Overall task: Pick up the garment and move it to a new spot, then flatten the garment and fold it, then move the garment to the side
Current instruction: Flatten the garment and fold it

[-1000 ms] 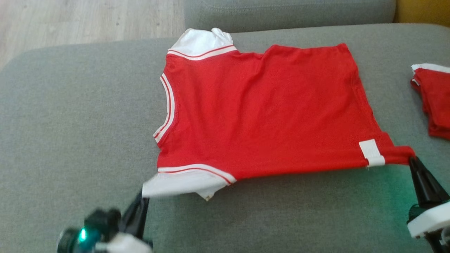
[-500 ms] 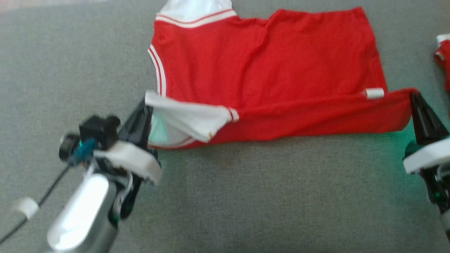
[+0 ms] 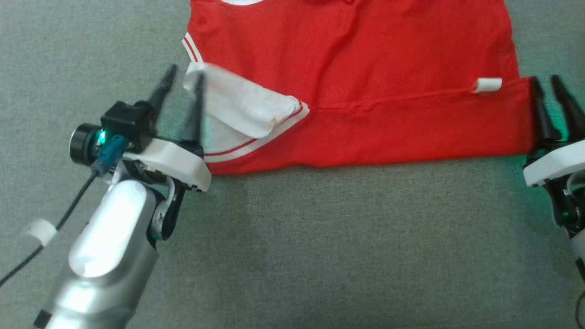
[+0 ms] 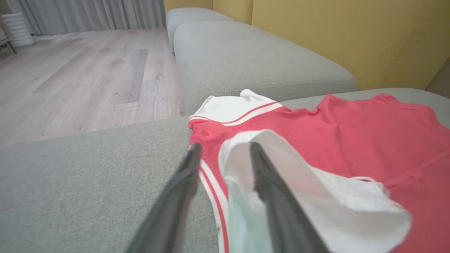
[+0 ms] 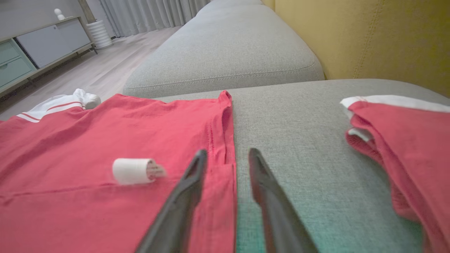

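Observation:
The garment [image 3: 356, 55] is a red shirt with white sleeves, spread on the grey sofa cushion [image 3: 320, 237], its near edge folded back over its body. My left gripper [image 3: 185, 72] stands open at the left corner of the fold. One finger [image 4: 267, 175] rests against the loose white sleeve [image 3: 242, 103], the other over bare cushion. My right gripper [image 3: 545, 80] stands open at the fold's right corner, near a white label [image 3: 489, 84]. In the right wrist view the garment's [image 5: 105, 140] side edge runs between the open fingers of the right gripper [image 5: 227, 151].
A second red and white garment [image 5: 397, 140] lies on the cushion to the right of my right gripper. Another grey cushion [image 4: 253, 59] and a yellow backrest [image 4: 351, 35] lie beyond. Wooden floor [image 4: 70, 77] borders the cushion's left edge.
Both grippers carried the garment's near edge up and over its body, then opened and let go. The head camera tilted down, so the whole picture shifted.

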You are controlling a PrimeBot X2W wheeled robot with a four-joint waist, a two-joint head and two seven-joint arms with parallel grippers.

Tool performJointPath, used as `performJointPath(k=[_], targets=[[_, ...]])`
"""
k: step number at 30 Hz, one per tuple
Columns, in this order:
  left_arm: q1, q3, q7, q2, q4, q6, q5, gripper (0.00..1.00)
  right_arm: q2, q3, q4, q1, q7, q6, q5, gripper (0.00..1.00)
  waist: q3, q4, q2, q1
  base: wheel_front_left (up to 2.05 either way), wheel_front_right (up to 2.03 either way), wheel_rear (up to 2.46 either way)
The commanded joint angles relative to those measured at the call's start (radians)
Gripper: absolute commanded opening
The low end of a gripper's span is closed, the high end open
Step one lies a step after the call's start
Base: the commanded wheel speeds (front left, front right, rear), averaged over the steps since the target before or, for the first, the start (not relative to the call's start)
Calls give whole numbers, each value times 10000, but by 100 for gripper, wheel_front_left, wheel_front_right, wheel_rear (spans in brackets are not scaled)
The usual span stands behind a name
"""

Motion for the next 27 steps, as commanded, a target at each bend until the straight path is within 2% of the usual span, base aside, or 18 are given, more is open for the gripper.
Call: performJointPath(k=[1, 10, 15, 19, 25, 26, 27], targets=[[-132, 331, -124, 215, -296, 75, 85, 100, -177, 88, -180, 60, -165, 65, -3, 100, -53, -10, 0, 0, 0, 0, 0], [2359, 186, -979, 144, -1129, 915, 83, 100, 258, -422, -510, 899, -299, 65, -167, 100, -596, -184, 0, 0, 0, 0, 0], [3017, 312, -1105, 135, -738, 1306, -28, 100, 572, -742, -822, 1400, -302, 65, -346, 100, -794, -271, 0, 0, 0, 0, 0], [2858, 365, -1149, -40, 72, 1330, -177, 100, 732, -801, -891, 1582, -302, 65, -416, 100, -901, -365, 0, 0, 0, 0, 0], [2439, 280, -1148, -275, 1233, 1101, -345, 100, 747, -753, -784, 1633, -303, 65, -452, 100, -1000, -433, 0, 0, 0, 0, 0], [2372, 275, -1185, -314, 1376, 1034, -386, 96, 740, -727, -744, 1632, -303, 65, -466, 100, -1012, -426, 0, 0, 0, 0, 0], [2309, 261, -1212, -348, 1517, 949, -431, 83, 734, -707, -693, 1630, -303, 65, -480, 100, -1029, -411, 0, 0, 0, 0, 0]])
